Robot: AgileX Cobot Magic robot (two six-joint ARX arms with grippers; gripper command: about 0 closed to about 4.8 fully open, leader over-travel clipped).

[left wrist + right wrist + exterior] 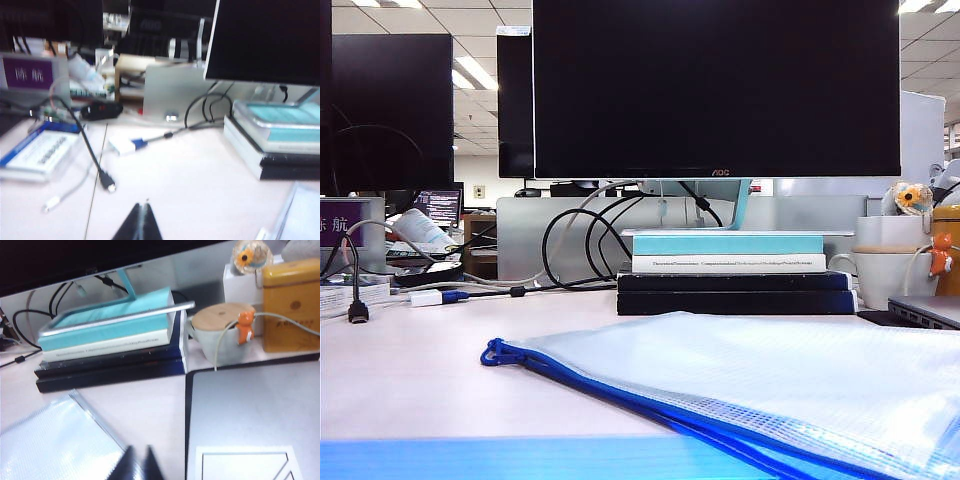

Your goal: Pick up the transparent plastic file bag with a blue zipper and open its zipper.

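Pale desk surface [420,370], office setting. Nearest: transparent mesh-patterned plastic file bag [770,380] lying flat, right of centre, untouched; blue zipper strip [620,392] along its near edge, cord pull at left end. Left gripper [140,220] above bare desk left of bag, jaws closed, empty. Right gripper [137,462] short of bag's far corner, jaws closed, empty. Behind: stacked books [730,270], lidded white mug [222,337], yellow tin [291,302], black monitor [715,85].

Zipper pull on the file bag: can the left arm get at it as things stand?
Probably yes. The zipper pull lies exposed at the file bag's left corner on bare desk; the left gripper, jaws shut, hangs over open desk, and must open first.
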